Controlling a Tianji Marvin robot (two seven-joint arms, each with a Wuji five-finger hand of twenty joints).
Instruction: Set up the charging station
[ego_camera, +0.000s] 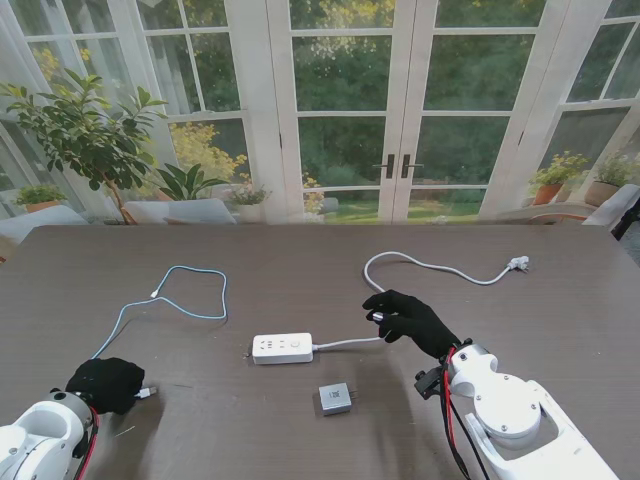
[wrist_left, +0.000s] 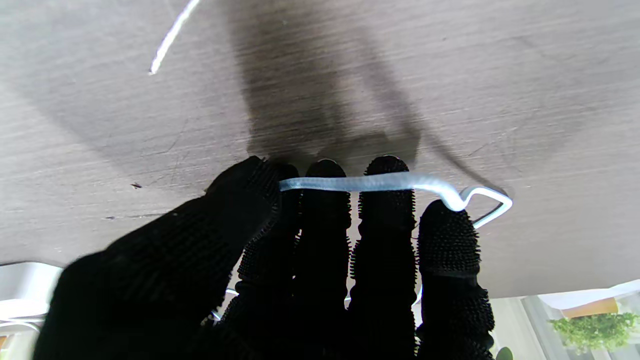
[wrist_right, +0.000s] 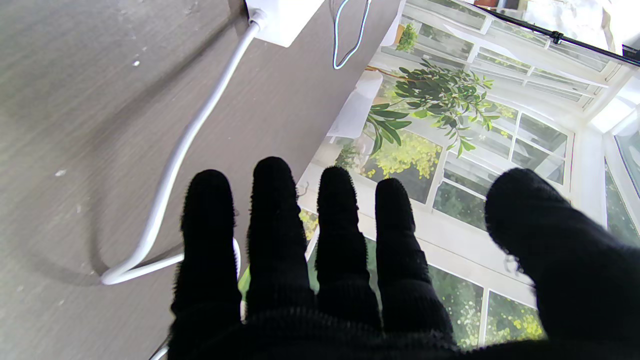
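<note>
Presently the left robot hand (ego_camera: 105, 383) sits low at the near-left corner of the desk (ego_camera: 560, 300), close to its near edge, fingers curled around the pale blue cable (ego_camera: 190, 290); in the left wrist view that cable (wrist_left: 360, 183) runs across the fingertips (wrist_left: 387, 200) with the thumb closing beside it, so the grip is on the cable. A small connector sticks out just right of this robot hand. From there the blue cable loops away toward the far left of the desk.

The right robot hand (ego_camera: 410, 318) hovers right of centre, fingers spread and straight in the right wrist view (wrist_right: 320, 250), holding nothing. The white cord (ego_camera: 345, 344) lies beneath it.

The white power strip (ego_camera: 282, 347) lies flat mid-desk; its cord curves far-right to a plug (ego_camera: 518, 264). A small grey charger block (ego_camera: 336, 398) lies nearer to me, apart from the strip.

Wide bare desk lies between the two robot hands and along the far edge.
</note>
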